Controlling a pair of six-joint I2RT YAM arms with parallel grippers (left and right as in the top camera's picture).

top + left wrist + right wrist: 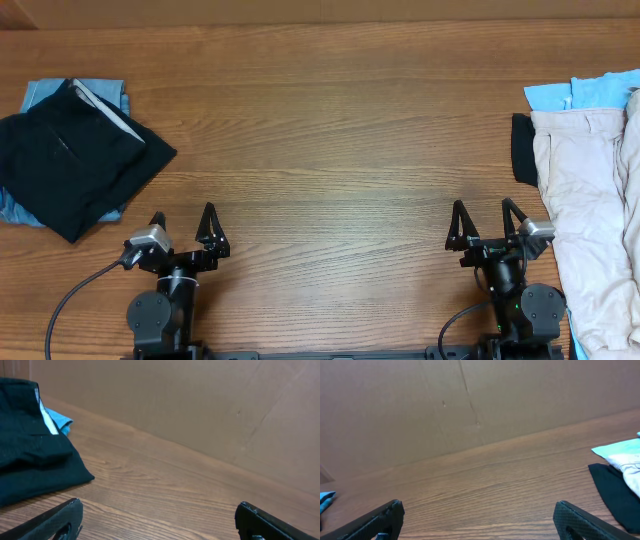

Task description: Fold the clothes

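Hovering near the front edge of the tabletop (330, 130), the left claw (183, 213) and right claw (483, 205) gape fully open, empty. Folded black shorts (75, 160) lie at the left edge atop a light blue garment (40, 95) — beige trousers (585, 200) heaped at the right edge.

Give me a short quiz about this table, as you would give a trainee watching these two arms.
1. True or false: the left tool and the right tool are both open and empty.
2. Where on the table are the beige garments? A left side, B middle, C right side.
3. Fill in: the black garment lies on something light ____.
Key: 1 true; 2 C; 3 blue, the blue garment.
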